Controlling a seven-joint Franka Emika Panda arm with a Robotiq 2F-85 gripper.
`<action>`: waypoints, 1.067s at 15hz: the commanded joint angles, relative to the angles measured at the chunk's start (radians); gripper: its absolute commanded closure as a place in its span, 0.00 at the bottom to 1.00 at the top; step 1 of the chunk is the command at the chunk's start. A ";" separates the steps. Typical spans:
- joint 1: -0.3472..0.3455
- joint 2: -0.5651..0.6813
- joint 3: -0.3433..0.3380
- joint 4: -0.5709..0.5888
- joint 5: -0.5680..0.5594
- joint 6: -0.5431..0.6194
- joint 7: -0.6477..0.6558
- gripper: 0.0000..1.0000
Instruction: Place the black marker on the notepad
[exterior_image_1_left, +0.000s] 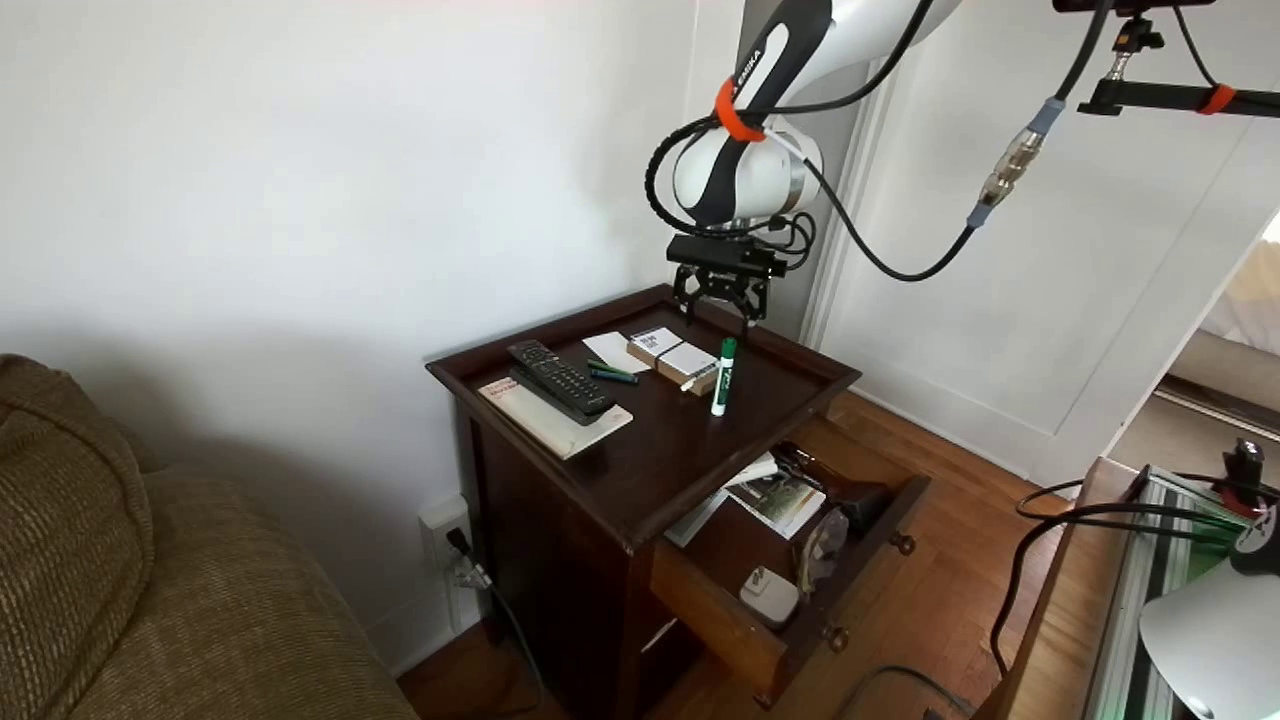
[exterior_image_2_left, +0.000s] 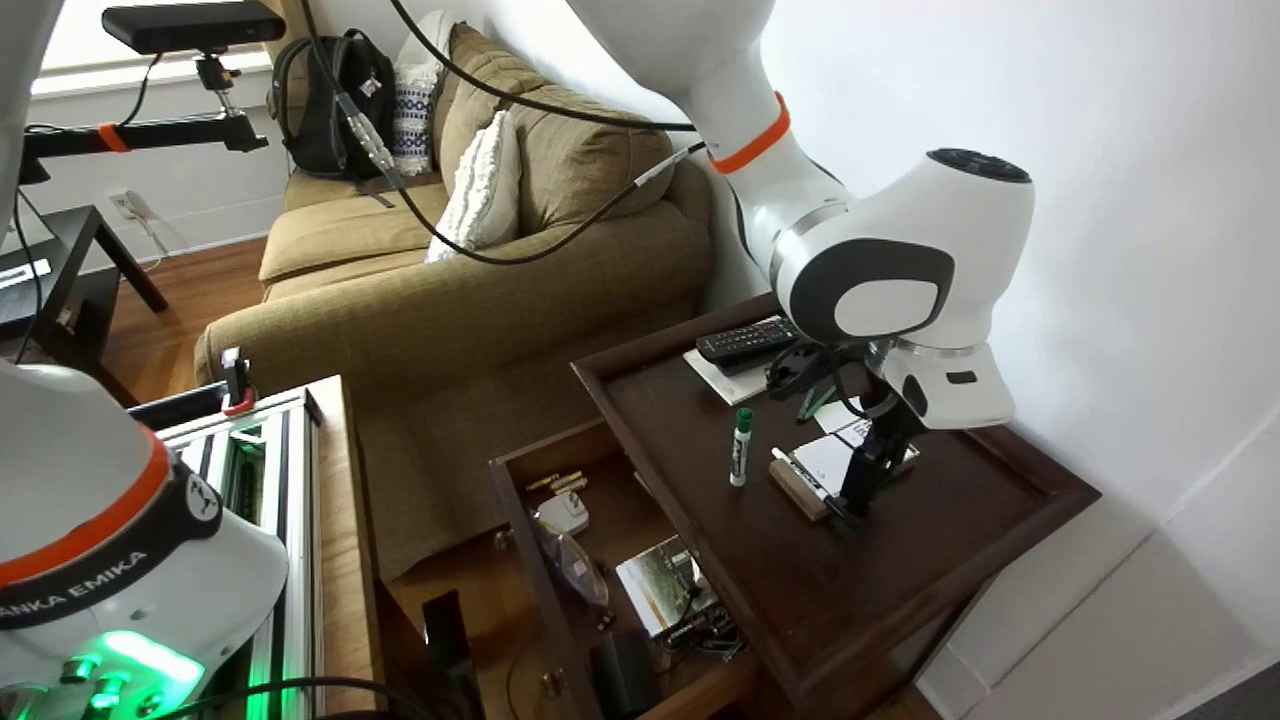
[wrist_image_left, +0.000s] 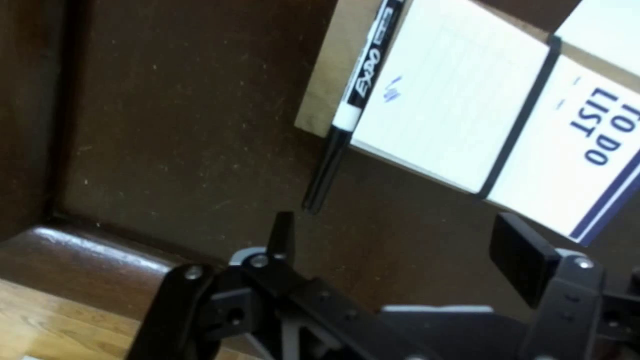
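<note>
Claw (wrist_image_left: 399, 241) agape; EXPO marker (wrist_image_left: 356, 95); notepad (wrist_image_left: 450, 100)

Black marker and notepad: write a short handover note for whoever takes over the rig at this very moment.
Gripper: jaws open, nothing between them, above the tabletop.
Black marker: lying on the wooden base alongside the notepad, black cap jutting past the base.
Done: marker on the base, clear of the jaws.
Left: if the base counts as notepad, probably just backing off; if not, grasp the marker and lay it on the notepad itself.
</note>
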 joint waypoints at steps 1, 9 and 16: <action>-0.046 -0.090 0.047 -0.077 -0.017 0.012 -0.205 0.00; -0.111 -0.208 0.140 -0.147 0.005 -0.035 -0.650 0.00; -0.112 -0.280 0.159 -0.161 -0.042 -0.214 -0.860 0.00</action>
